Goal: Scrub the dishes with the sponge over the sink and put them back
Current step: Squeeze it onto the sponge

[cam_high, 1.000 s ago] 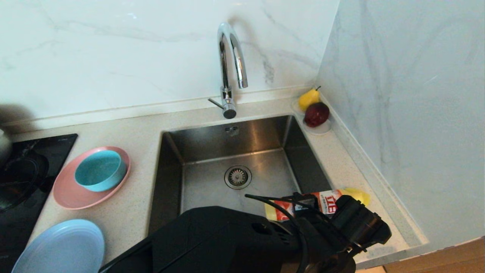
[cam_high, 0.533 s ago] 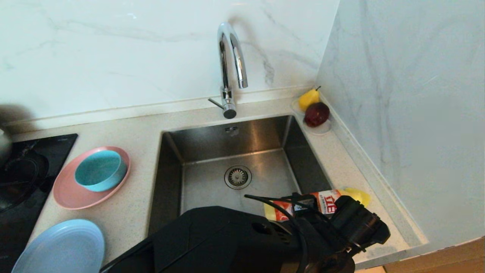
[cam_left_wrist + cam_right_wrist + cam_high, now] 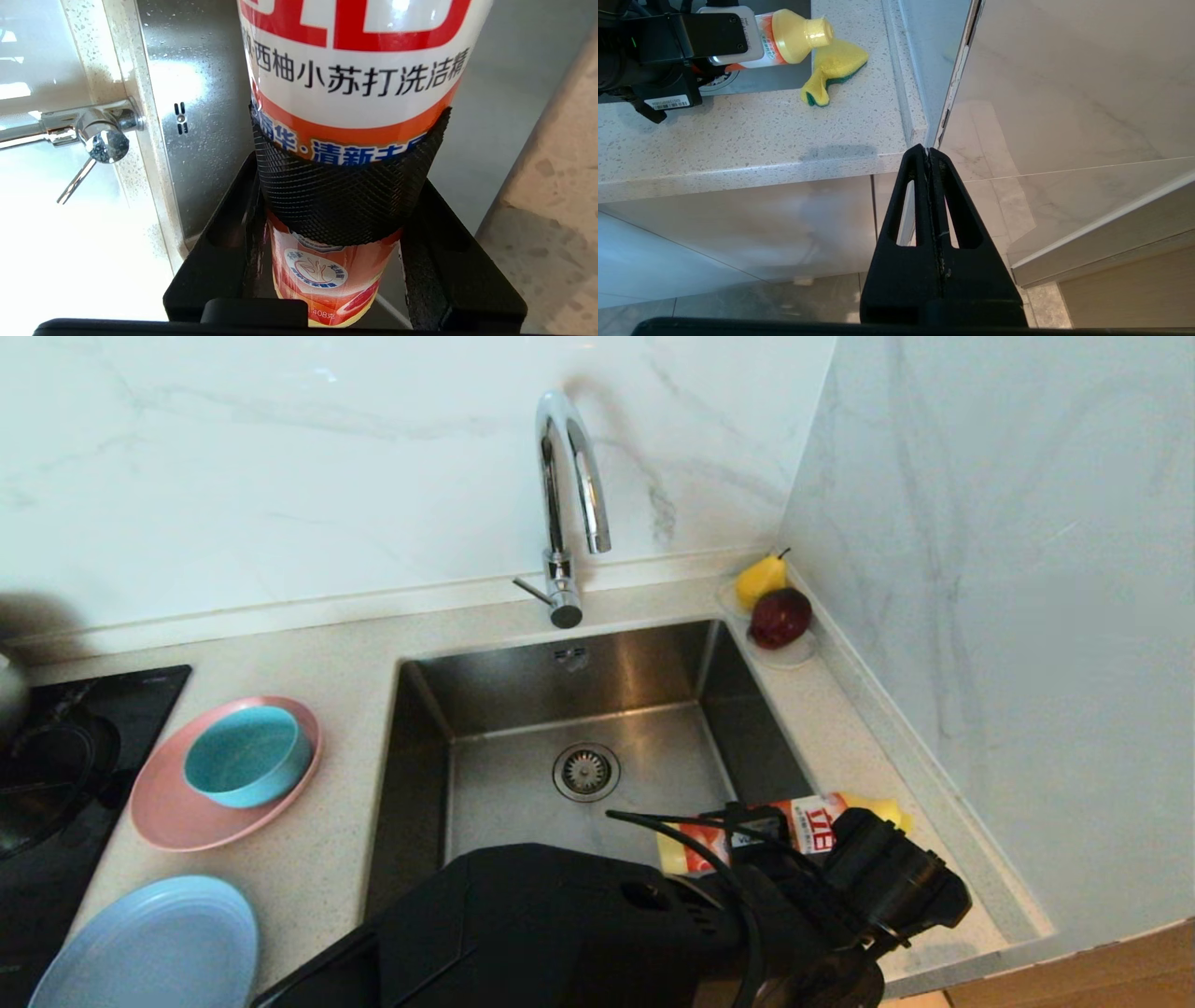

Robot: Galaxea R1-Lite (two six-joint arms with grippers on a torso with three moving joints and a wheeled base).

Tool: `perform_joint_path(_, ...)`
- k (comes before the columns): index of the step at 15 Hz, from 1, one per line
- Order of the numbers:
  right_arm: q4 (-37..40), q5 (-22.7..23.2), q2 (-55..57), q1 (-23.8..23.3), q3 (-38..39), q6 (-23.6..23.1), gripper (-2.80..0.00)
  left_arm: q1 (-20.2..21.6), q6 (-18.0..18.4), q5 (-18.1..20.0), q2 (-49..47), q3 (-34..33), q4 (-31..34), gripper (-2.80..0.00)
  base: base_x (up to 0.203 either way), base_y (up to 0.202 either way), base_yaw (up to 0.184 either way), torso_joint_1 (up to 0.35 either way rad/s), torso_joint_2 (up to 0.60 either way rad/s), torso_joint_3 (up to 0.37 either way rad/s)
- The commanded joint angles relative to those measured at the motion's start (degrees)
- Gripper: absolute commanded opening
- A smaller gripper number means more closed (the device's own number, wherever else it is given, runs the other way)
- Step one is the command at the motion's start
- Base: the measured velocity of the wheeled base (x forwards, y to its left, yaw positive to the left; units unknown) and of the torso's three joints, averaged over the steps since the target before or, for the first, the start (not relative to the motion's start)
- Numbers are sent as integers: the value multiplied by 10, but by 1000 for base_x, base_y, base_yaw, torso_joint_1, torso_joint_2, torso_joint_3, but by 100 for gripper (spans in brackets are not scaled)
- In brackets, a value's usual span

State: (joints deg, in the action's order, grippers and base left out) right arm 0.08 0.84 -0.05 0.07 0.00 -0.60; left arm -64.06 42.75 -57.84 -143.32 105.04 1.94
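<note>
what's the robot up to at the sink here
The left claw is clamped around a dish soap bottle, held on its side at the sink's front right corner. The yellow sponge lies on the counter just beyond the bottle's cap. The teal bowl sits on the pink plate left of the sink, with the light-blue plate nearer the robot. The right claw is shut and parked above counter height, off to the right.

The sink [image 3: 485, 709] is brushed steel with a dull shine, and the tap [image 3: 568, 476] is polished chrome. The desk [image 3: 345, 644] looks like speckled stone, the wall [image 3: 280, 457] like glossy marble. The pink plate [image 3: 168, 821] and the teal bowl [image 3: 245, 756] look matt. The detergent bottle [image 3: 355, 70] has a glossy printed label; the left claw [image 3: 345, 196] pad on it is rough, knurled black rubber.
</note>
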Motion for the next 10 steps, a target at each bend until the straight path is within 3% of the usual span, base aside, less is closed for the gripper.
perform_joint_path(1, 0, 0, 0, 0, 0, 0, -280, 0, 2, -4, -2, 3, 1, -280, 0, 0, 0, 0, 0, 0)
perform_joint_path(10, 0, 0, 0, 0, 0, 0, -280, 0, 2, -5, -6, 1, 3, -280, 0, 0, 0, 0, 0, 0)
